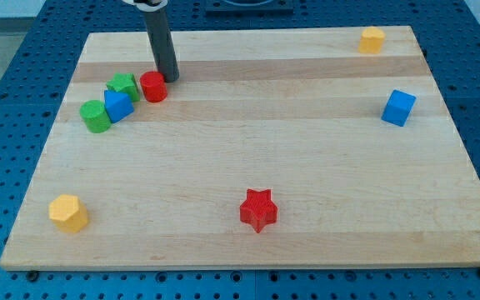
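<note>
My dark rod comes down from the view's top, and my tip [169, 78] rests on the board just to the upper right of a red cylinder [153, 86], touching it or nearly so. Left of that cylinder sits a green star-like block [124, 85]. A blue block [117, 106] lies just below it, and a green cylinder [96, 116] is pressed against the blue block's left side. These blocks form a tight cluster at the view's upper left.
A yellow block [68, 212] sits near the lower left corner. A red star [258, 209] lies at bottom centre. A blue cube [398, 107] is at the right, and a yellow block [372, 39] near the top right corner.
</note>
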